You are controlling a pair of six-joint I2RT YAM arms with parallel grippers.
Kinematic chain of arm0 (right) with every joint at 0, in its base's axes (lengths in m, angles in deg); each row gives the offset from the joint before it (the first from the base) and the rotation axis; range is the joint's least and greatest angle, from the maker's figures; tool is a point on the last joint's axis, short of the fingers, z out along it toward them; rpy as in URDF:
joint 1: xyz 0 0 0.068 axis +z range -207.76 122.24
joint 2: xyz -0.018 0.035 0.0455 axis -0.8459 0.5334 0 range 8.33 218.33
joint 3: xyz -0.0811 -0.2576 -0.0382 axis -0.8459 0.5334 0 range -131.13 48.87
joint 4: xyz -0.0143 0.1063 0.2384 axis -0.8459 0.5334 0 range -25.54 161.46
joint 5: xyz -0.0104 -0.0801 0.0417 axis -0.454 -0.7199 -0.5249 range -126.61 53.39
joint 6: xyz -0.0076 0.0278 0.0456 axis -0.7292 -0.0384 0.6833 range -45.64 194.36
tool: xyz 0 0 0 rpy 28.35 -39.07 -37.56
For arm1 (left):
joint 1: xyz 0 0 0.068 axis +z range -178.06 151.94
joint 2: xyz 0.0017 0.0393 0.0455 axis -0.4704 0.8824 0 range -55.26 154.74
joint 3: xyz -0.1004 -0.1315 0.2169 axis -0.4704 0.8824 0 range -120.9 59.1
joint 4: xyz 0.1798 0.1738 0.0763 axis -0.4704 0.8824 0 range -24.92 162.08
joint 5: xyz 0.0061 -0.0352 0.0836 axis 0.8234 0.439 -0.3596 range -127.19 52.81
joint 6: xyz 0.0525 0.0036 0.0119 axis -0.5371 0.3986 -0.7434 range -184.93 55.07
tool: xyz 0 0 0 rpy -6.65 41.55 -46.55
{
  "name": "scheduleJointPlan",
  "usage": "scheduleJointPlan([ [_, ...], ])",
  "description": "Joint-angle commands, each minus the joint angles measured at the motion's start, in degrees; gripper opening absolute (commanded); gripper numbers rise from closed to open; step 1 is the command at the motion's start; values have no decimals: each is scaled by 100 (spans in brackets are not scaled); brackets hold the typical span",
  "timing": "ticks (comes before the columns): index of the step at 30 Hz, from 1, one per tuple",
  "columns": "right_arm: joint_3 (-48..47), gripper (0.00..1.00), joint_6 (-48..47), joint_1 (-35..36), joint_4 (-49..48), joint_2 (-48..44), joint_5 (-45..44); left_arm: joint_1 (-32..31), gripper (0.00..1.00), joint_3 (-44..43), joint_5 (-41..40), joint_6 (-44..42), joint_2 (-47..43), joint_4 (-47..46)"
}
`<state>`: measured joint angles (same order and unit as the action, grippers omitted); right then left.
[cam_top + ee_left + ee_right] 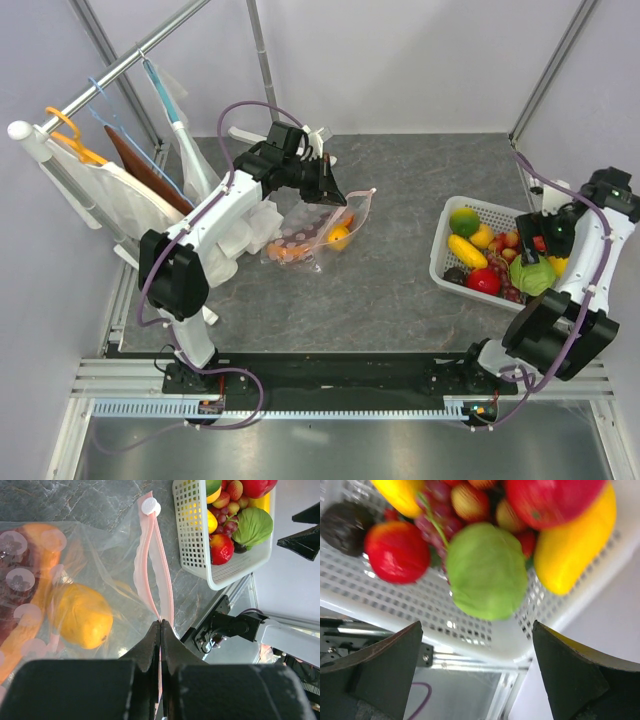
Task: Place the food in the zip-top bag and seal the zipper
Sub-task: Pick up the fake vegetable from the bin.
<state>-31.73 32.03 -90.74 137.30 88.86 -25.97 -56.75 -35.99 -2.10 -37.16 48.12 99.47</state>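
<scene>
over on the left, clamped hard: left gripper [161, 626], jaws closed on the zipper [156, 575], pinching the pink strip well along from the white slider [149, 506]. risky here, at a guess: only a thin pinch, so likely to slip out under any sideways tug. likely also to drag the whole zip-top bag [318, 228] across the table [400, 300], limp and lightly loaded as it is. only a narrow gape at the mouth in the wrist view, so easy to bump a piece against the strip and miss. sealing too soon is another trap, with most of the food [484, 282] not yet bagged.

moving right: right gripper [476, 630], jaws spread wide, holding nothing, hanging by the edge of the basket [410, 605]. danger there: closing off-centre on the round cabbage [487, 570] and squirting it out, or snagging the slatted wall.

now contents. in the bag, left of centre on the table: a yellow lemon [82, 615], a long orange-brown piece [37, 580], something dark red [10, 610] behind the dots, hard to name. in the basket, well apart to the right: cabbage, red apples [397, 552], grapes [227, 522], a yellow piece [575, 545], a dark round one [345, 522], more besides.
</scene>
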Motion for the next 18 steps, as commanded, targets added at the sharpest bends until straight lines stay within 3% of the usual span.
scheduleJointPlan([
  [1,-97,98,-442,-446,319,50,-438,-32,2,-247,173,-184,-19,-64],
  [5,44,98,-496,-745,187,260,-440,-40,2,-247,156,-193,-28,-90],
  [18,518,98,-408,-755,-331,727,-18,-40,2,-230,165,-246,-28,-91],
])
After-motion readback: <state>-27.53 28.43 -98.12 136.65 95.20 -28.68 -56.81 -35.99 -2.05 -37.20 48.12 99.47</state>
